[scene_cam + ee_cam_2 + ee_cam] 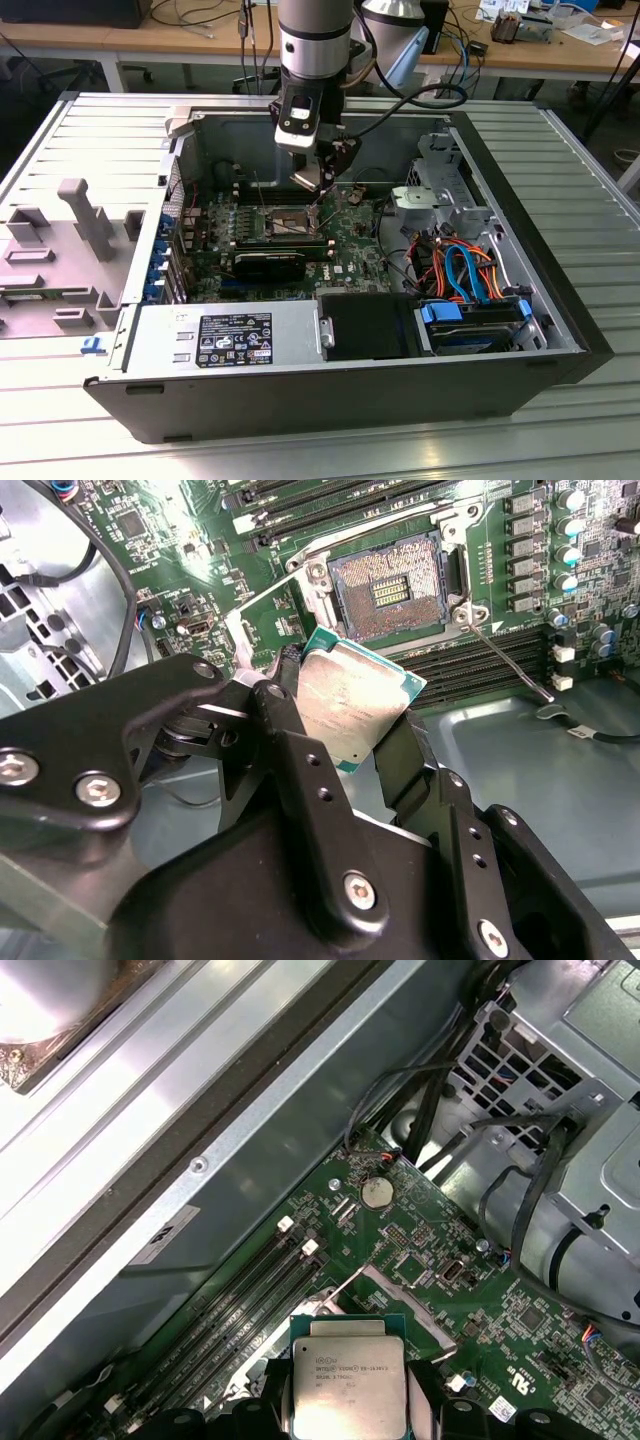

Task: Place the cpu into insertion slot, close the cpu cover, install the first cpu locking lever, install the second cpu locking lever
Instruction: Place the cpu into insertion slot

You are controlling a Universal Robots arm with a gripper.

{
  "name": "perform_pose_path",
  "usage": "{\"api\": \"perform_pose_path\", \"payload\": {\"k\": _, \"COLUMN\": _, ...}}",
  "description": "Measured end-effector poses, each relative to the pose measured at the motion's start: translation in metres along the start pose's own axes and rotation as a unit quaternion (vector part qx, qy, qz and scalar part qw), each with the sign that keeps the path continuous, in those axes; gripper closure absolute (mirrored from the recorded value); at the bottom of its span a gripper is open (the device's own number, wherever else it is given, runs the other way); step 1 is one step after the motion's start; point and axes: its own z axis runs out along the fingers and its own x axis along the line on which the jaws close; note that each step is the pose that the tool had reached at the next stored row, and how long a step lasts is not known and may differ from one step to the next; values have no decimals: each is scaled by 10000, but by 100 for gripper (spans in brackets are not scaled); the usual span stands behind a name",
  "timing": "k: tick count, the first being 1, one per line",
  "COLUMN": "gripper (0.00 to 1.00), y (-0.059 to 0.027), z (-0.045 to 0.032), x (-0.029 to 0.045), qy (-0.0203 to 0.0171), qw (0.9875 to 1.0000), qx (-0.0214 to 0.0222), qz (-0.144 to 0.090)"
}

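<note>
One cpu, one insertion slot

My gripper hangs just over the insertion slot on the green board inside the open computer case.

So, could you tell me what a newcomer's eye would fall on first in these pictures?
In the second wrist view, the gripper pinching a square silver chip by two edges stands out first. Just beyond it, the empty socket lies open on the green board. In the exterior view, the arm reaches down into an opened computer case on a metal table.
</note>
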Motion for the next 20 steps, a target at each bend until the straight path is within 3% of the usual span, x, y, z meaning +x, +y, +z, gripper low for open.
{"api": "perform_pose_path", "payload": {"k": 20, "gripper": 45, "y": -1, "z": 10, "x": 0, "qy": -12, "qw": 9999, "qx": -3, "qz": 135}}
